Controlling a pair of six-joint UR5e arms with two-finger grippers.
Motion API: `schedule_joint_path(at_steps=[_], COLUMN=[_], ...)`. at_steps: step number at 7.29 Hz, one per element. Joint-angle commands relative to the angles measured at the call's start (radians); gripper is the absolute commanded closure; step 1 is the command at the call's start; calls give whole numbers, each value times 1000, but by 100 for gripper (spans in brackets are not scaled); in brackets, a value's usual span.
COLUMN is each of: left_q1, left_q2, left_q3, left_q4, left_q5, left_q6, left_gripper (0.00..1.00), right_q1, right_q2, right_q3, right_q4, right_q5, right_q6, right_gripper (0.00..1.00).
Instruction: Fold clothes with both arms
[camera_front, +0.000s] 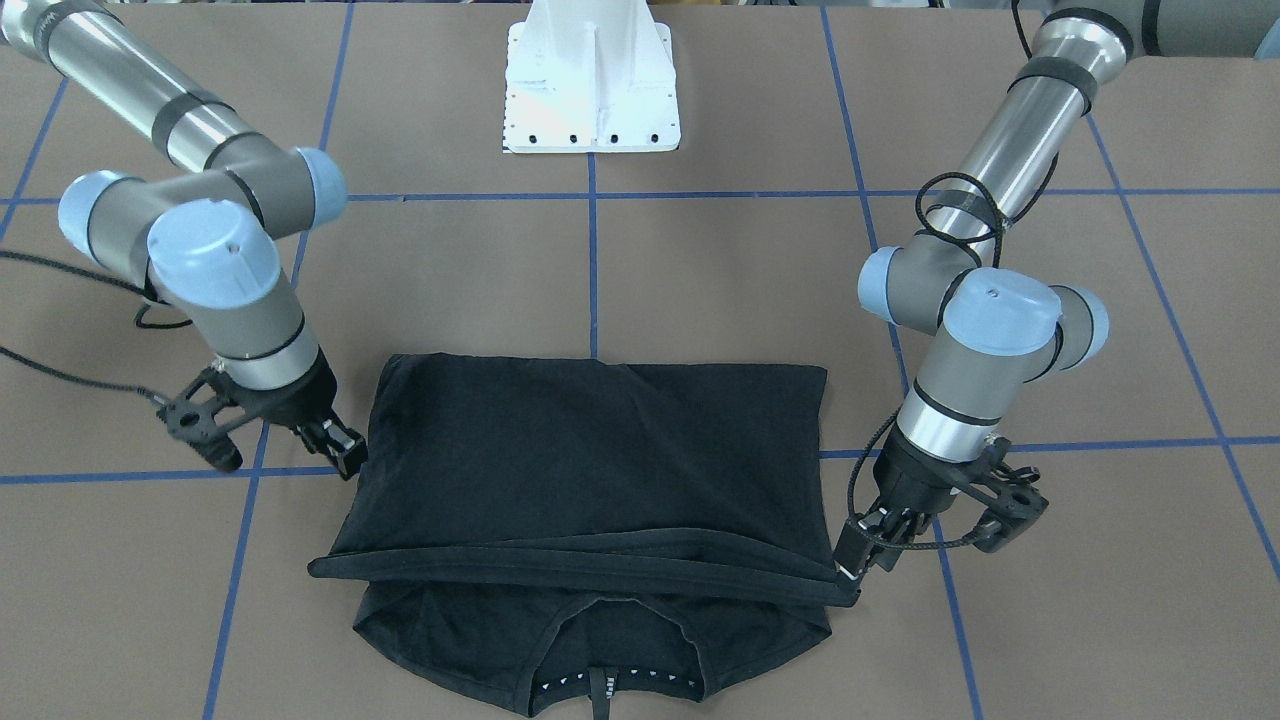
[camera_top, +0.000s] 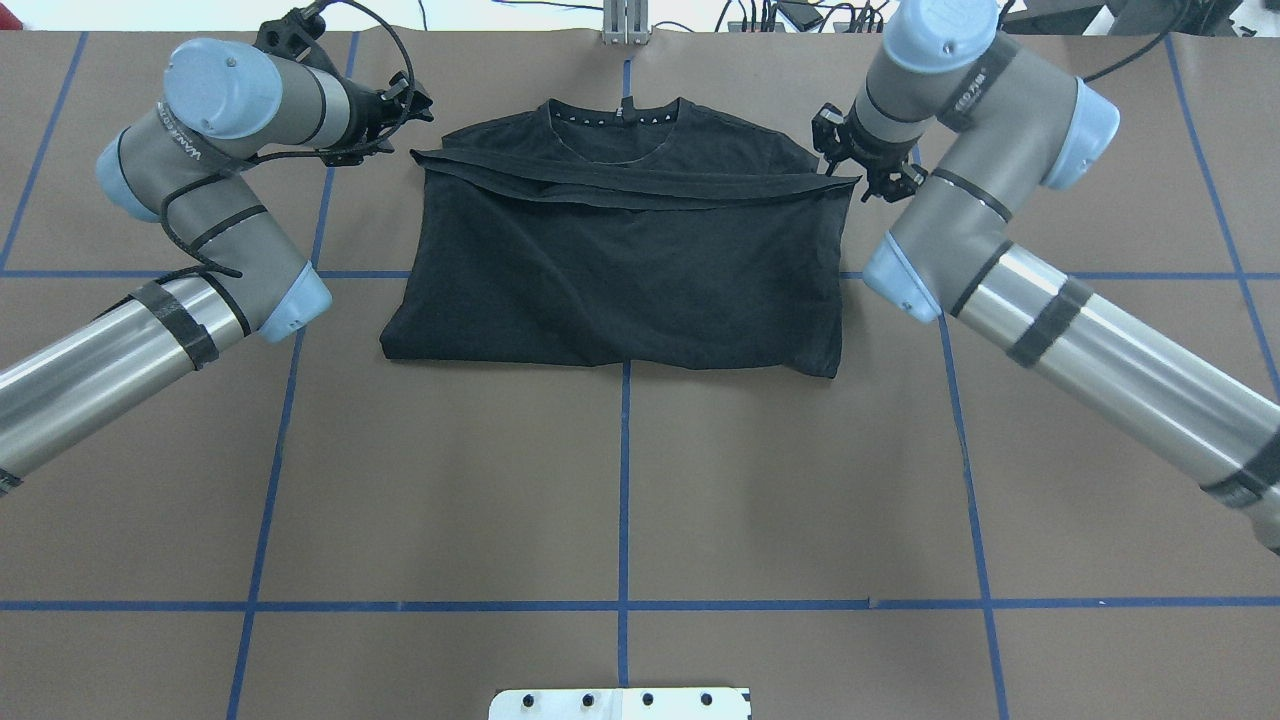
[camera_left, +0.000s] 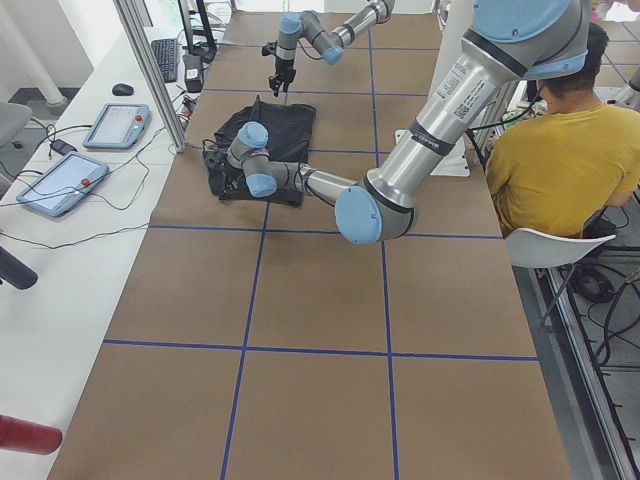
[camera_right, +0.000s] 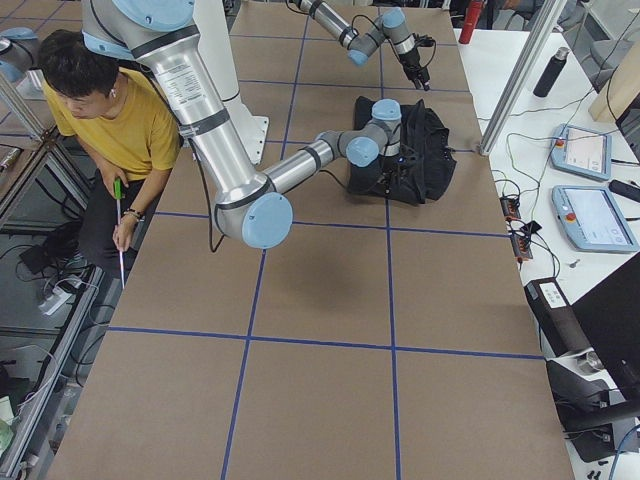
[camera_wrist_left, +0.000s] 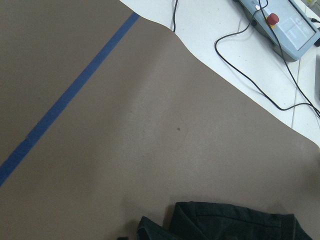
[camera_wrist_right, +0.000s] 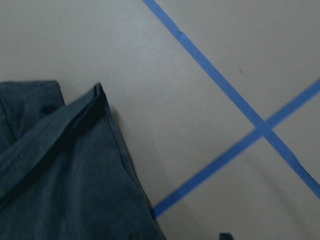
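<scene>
While I watch the overhead feed, the shirt lies flat on the table, at 12 o'clock from the middle tape line, plain black side up. Its collar points to 12, away from the robot. The lower half is folded up over the body, so the hem runs as a band from 9 to 3 just short of the collar.

My left gripper sits at the shirt's 10 o'clock corner. From across the table its tips are right at the end of the hem band. The jaws stand apart and do not pinch the cloth. Its wrist feed shows only a strip of black cloth at 6 o'clock.

My right gripper hangs at the shirt's 2 o'clock side, just beside the cloth edge and apart from it. I cannot tell how wide its jaws stand. Its wrist feed has the hem's corner at 9 o'clock on bare table.

A person in yellow sits beside the base.
</scene>
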Motion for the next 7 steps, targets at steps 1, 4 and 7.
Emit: schedule_joint_path(at_steps=[1, 4, 7], left_q1=[0, 0, 1], left_q2=[8, 11, 19], left_q3=[-17, -35, -35], left_q4=[2, 7, 8], left_q5=[3, 4, 4], left_q6=[0, 0, 0], left_gripper=[29, 29, 29], right_q1=[-119, -183, -180], right_q2=[-96, -102, -84], right_q3=[154, 128, 70], right_q4=[0, -2, 105], right_q5=[-77, -148, -150], right_q6=[124, 128, 139], right_gripper=[35, 37, 40])
